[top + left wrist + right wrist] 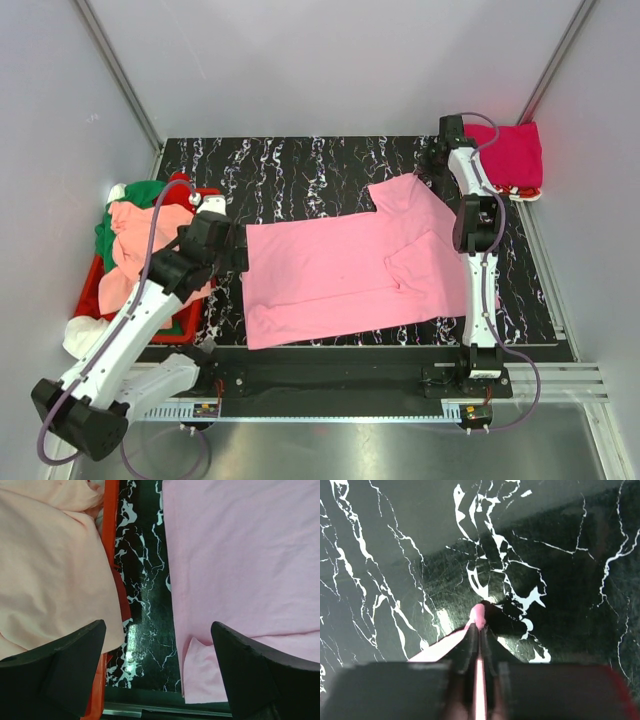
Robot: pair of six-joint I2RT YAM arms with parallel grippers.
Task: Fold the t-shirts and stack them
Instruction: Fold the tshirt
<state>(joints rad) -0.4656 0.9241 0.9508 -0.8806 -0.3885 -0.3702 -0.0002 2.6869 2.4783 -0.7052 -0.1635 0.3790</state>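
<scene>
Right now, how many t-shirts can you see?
6: pink shirt spread mid-table, magenta shirt folded far right, salmon shirt, green shirt, red shirt and white shirt heaped at the red crate, left. More may be buried there.

No readable text, labels, brands or numbers in any view.

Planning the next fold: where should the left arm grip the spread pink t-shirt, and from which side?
Probably the left hem of the pink t-shirt, from the crate side: that edge lies flat and free under the open left gripper.
</scene>
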